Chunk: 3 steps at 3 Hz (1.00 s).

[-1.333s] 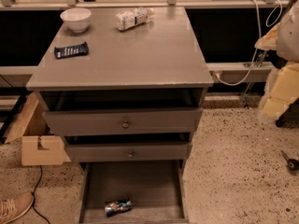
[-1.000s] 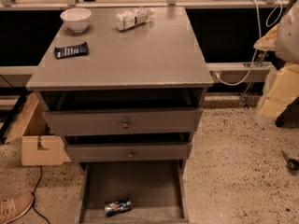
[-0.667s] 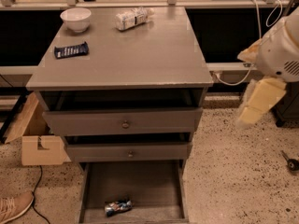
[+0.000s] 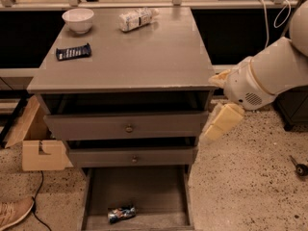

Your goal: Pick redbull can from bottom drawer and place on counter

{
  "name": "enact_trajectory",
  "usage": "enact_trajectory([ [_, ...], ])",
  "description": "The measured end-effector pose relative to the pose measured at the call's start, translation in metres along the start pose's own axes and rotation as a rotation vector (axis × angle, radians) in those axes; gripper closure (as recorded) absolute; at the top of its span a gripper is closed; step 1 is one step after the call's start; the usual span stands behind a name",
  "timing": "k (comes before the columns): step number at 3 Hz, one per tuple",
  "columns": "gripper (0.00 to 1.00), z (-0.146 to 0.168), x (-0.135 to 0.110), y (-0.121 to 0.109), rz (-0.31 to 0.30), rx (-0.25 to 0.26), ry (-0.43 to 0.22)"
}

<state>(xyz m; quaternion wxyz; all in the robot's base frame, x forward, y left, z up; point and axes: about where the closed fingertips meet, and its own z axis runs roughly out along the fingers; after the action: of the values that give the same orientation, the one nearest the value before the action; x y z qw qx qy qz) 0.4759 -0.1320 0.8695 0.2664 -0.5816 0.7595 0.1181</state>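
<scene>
Gripper (image 4: 222,121): cream-coloured, at the end of the white arm (image 4: 273,69), hanging in the air just off the right front corner of the cabinet, level with the top drawer (image 4: 126,125). It holds nothing; it is spread wide open.

Redbull can (image 4: 121,213): lying on its side on the dark floor of the bottom drawer (image 4: 149,186), near the drawer's front edge and left of centre, well below the gripper. The bottom drawer is pulled fully out.

Above it, the middle drawer (image 4: 132,156) and the top drawer each stand slightly ajar, each with a round knob.

Counter (image 4: 154,57): carries a white bowl (image 4: 78,19) at the back left, a white bottle (image 4: 137,18) lying on its side at the back centre, and a flat dark-blue packet (image 4: 73,51) on the left.

On the speckled floor (image 4: 243,186), left of the cabinet, are a cardboard box (image 4: 42,154) and a shoe (image 4: 14,213).
</scene>
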Motion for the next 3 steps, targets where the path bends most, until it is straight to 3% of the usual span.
enact_trajectory([
  [1, 0.00, -0.001, 0.000, -0.001, -0.001, 0.003, 0.002],
  [2, 0.00, 0.028, 0.012, 0.007, -0.007, -0.020, -0.005],
  [3, 0.00, 0.092, 0.043, 0.032, -0.014, -0.071, -0.057],
])
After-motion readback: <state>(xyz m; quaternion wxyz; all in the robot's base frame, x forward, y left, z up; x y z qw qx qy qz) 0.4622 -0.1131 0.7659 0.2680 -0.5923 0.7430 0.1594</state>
